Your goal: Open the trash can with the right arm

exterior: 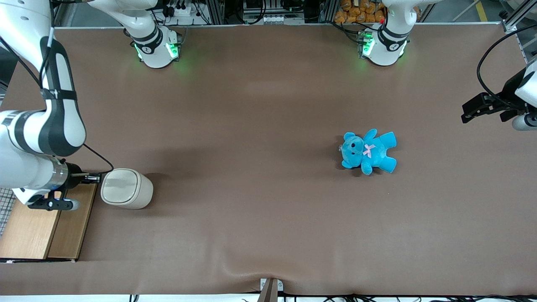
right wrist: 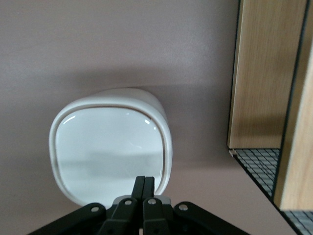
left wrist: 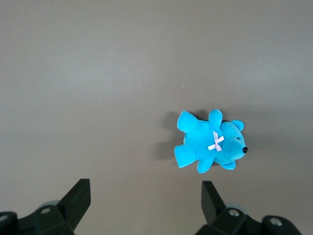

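Note:
The trash can (exterior: 126,188) is a small cream-white bin with a rounded-square lid, standing on the brown table toward the working arm's end. Its lid (right wrist: 110,147) lies flat and closed. The right arm (exterior: 37,138) reaches down beside the can. My gripper (exterior: 97,178) is shut with nothing between its fingers, and its tips (right wrist: 145,182) sit at the lid's edge, over the rim nearest the wooden box.
A wooden box (exterior: 44,226) stands right beside the can, under the arm's wrist, with a black wire grid (right wrist: 261,166) next to it. A blue teddy (exterior: 368,152) lies on the table toward the parked arm's end.

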`<state>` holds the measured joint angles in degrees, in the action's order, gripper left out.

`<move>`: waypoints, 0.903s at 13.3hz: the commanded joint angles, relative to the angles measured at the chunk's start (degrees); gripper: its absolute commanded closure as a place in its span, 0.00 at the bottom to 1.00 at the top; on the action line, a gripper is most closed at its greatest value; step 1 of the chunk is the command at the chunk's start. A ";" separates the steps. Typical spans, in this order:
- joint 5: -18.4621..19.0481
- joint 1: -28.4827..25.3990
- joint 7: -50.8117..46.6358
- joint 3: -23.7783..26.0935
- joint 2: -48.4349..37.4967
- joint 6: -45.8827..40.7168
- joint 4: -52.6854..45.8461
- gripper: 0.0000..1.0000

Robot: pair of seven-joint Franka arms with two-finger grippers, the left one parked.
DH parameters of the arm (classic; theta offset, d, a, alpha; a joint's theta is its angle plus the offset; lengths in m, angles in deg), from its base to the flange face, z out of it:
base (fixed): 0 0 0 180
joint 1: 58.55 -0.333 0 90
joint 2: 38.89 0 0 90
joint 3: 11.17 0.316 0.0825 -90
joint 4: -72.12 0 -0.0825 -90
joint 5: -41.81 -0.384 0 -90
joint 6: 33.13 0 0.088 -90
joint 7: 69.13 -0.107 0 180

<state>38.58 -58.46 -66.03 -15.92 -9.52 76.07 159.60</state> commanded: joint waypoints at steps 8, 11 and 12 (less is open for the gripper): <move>-2.74 0.26 1.74 -0.09 3.42 3.65 0.77 1.00; -2.83 0.26 1.83 -0.09 3.59 7.16 3.39 1.00; -2.83 0.17 1.83 -0.09 3.51 7.26 3.49 1.00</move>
<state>36.81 -58.29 -65.30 -16.10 -6.38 80.25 160.64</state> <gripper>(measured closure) 0.991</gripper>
